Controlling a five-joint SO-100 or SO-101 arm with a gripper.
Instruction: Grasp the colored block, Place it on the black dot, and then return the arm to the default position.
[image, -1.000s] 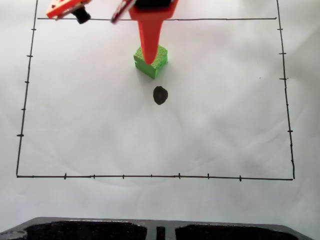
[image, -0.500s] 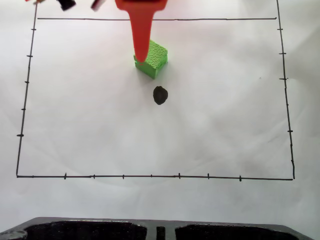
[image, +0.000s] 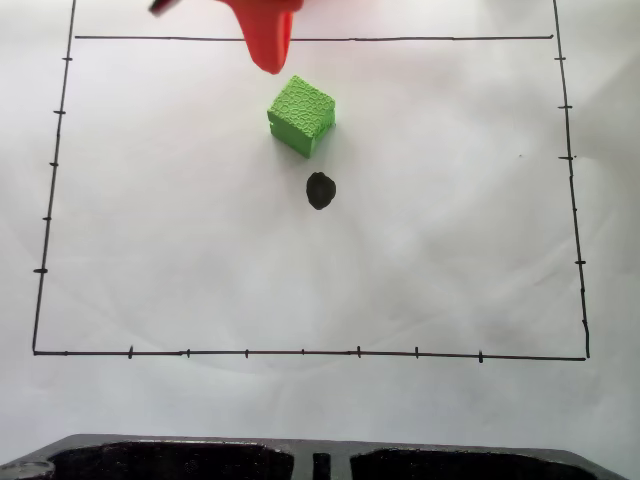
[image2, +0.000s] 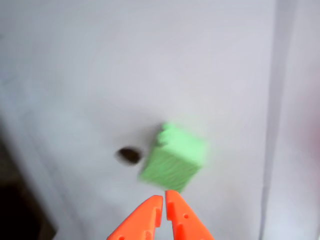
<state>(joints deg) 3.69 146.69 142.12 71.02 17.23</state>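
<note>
One rough bright green foam cube (image: 301, 115) sits upper centre, one black ink dot (image: 320, 190) just below, apart. Orange plastic gripper (image2: 164, 200) clenched, empty.

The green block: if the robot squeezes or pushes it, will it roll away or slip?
The green block has flat faces and sits flat on the paper, so it would probably slide, not roll. Its pebbled, foam-like surface should grip well, and it is probably light and slightly squashy.

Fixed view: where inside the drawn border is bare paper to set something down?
Bare paper lies left and right of the green cube and black dot, and below the dot to the bottom border line. Crowded: top centre, where the claw hangs by the cube.
</note>
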